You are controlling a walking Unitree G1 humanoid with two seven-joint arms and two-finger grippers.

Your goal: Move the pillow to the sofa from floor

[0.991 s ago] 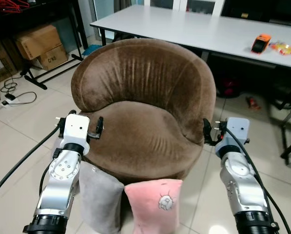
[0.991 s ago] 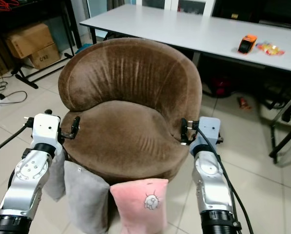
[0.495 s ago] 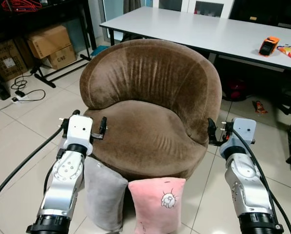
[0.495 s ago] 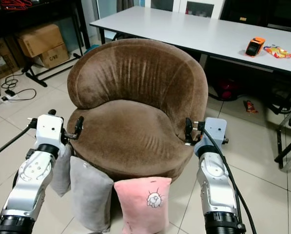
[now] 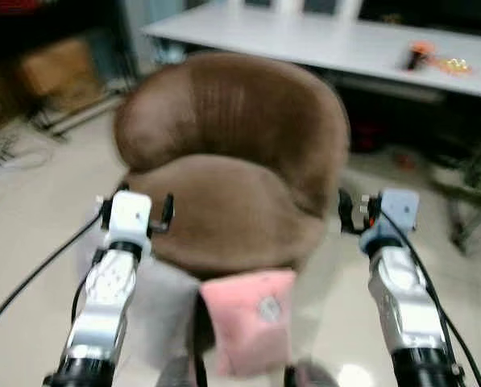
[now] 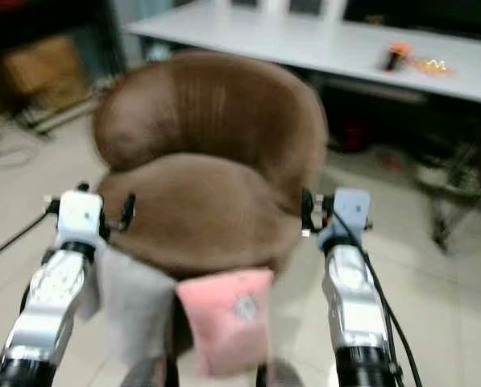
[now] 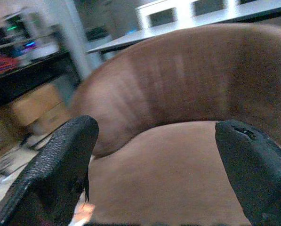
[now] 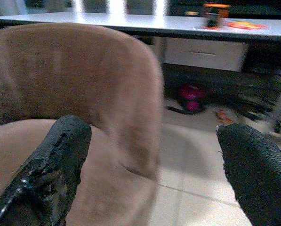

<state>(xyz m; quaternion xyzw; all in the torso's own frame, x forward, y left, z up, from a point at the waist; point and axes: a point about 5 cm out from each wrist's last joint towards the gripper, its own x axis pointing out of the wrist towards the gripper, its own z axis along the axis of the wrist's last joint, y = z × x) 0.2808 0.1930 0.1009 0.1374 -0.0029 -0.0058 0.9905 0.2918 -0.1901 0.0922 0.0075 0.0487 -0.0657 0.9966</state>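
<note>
Blurred. Pink pillow (image 5: 250, 318) on floor (image 5: 39, 210), leaning against brown sofa (image 5: 236, 169) front — grey pillow (image 5: 155, 310) beside. Left gripper (image 5: 135, 211), right gripper (image 5: 354, 214) — both spread wide, empty, flanking seat.

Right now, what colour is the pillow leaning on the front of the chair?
Pink. The pillow shows best in the left eye view, though blurred.

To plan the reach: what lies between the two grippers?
In the left eye view, the brown sofa's seat lies between the left gripper and right gripper.
</note>
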